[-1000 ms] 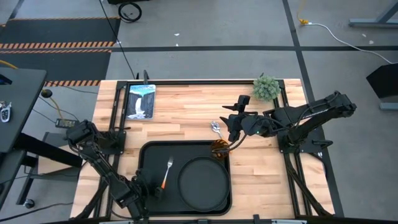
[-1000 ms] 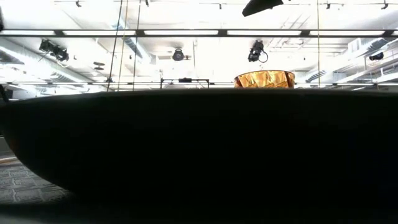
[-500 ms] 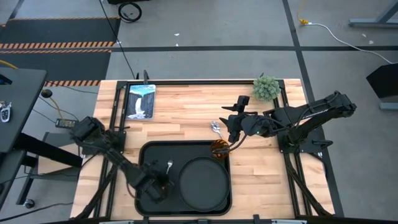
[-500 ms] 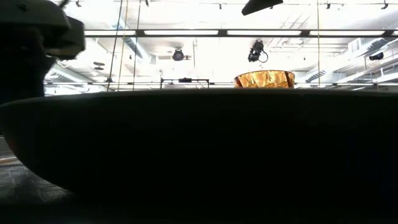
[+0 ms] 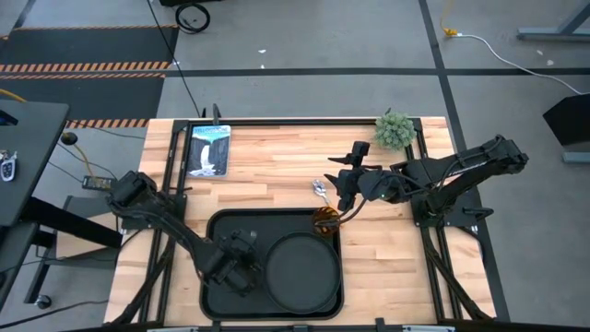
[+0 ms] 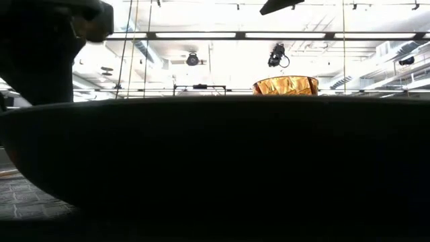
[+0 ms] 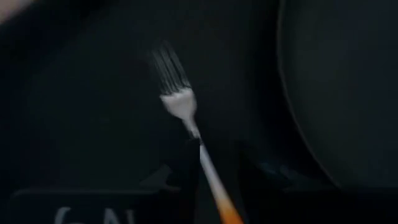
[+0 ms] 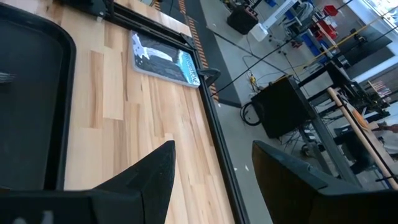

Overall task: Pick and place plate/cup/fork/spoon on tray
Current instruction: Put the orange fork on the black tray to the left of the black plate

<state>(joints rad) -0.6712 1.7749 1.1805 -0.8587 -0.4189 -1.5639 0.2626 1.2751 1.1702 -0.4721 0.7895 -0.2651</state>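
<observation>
Left gripper [image 5: 241,268] over tray [image 5: 214,277], lower centre of high view, beside plate [image 5: 300,269] | fork [image 7: 186,115] handle lies between its narrowly parted fingers [image 7: 185,169], head ahead of them | right gripper [image 8: 211,168] open, parked above wood table [image 5: 277,166].

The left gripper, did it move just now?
Yes. The left gripper slid along the tray toward the plate and now sits over the fork.
</observation>
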